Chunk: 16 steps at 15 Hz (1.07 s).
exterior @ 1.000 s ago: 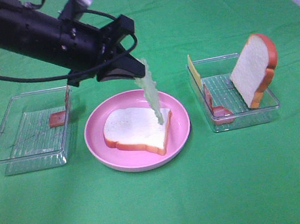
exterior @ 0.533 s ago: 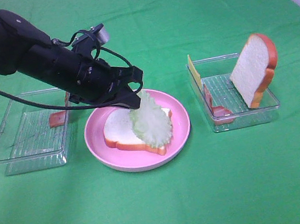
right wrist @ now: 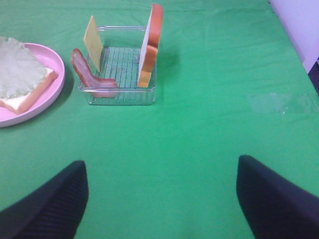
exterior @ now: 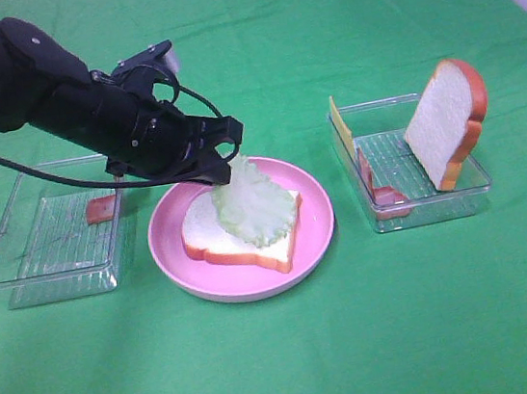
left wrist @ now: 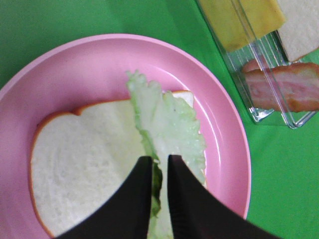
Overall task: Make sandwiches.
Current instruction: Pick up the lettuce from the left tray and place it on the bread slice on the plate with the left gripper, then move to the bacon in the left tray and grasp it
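A white bread slice point(exterior: 235, 235) with orange-brown crust lies on the round pink plate point(exterior: 176, 257). A pale green lettuce leaf point(exterior: 253, 203) lies spread over the slice's far right part. My left gripper point(exterior: 227, 166) hangs low over the plate's far edge, shut on the leaf's end. In the left wrist view the left gripper point(left wrist: 158, 174) pinches the lettuce point(left wrist: 172, 124) over the bread point(left wrist: 84, 159). My right gripper point(right wrist: 159, 199) is open and empty above bare green cloth, out of the exterior view.
A clear tray point(exterior: 476, 190) on the right holds an upright bread slice point(exterior: 448, 124), a yellow cheese square point(exterior: 337, 124) and a bacon strip point(exterior: 380, 193). A clear tray point(exterior: 21, 277) on the left holds a bacon piece point(exterior: 100, 211). Green cloth covers the table.
My left gripper has come down over the plate. The lettuce, which hung upright from it a second ago, now lies flat on the bread slice.
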Tool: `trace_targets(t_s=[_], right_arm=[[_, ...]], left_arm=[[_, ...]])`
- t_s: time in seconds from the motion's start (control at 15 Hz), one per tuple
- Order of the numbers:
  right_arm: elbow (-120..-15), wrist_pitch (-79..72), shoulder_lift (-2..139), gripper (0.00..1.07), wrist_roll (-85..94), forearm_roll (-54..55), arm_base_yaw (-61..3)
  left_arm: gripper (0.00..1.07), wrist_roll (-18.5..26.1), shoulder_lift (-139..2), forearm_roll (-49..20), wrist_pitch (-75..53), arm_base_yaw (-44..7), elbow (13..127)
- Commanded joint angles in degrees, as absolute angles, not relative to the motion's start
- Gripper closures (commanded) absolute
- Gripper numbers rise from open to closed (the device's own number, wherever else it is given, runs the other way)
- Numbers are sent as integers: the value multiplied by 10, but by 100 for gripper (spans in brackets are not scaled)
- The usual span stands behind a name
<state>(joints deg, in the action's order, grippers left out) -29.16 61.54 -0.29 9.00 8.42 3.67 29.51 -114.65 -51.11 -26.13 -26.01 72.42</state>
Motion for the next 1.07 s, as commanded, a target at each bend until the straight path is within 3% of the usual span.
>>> trace_targets(t_s=[0.07, 0.2, 0.6, 0.73, 0.8, 0.87, 1.0, 1.07], right_arm=[[-290, 609, -12, 30, 89, 83, 40], [-290, 609, -12, 30, 89, 83, 40], [-290, 609, -12, 30, 89, 83, 40], [-290, 609, -12, 30, 89, 83, 40], [-290, 609, -12, 30, 89, 83, 40], [-290, 609, -12, 30, 89, 83, 40], [-290, 609, -12, 30, 89, 83, 40], [-290, 609, -12, 30, 89, 83, 40]], left_arm=[[57, 251, -1144, -488, -265, -260, 726], [43, 242, -1137, -464, -265, -260, 726], [43, 184, -1040, -384, -281, -260, 735], [43, 97, -1031, -277, -360, -260, 785], [43, 0, -1032, -176, -426, -260, 831], [43, -64, -1032, -111, -458, -260, 861], [43, -148, -1032, 9, -515, -260, 902], [43, -167, -1034, 38, -531, -260, 910]])
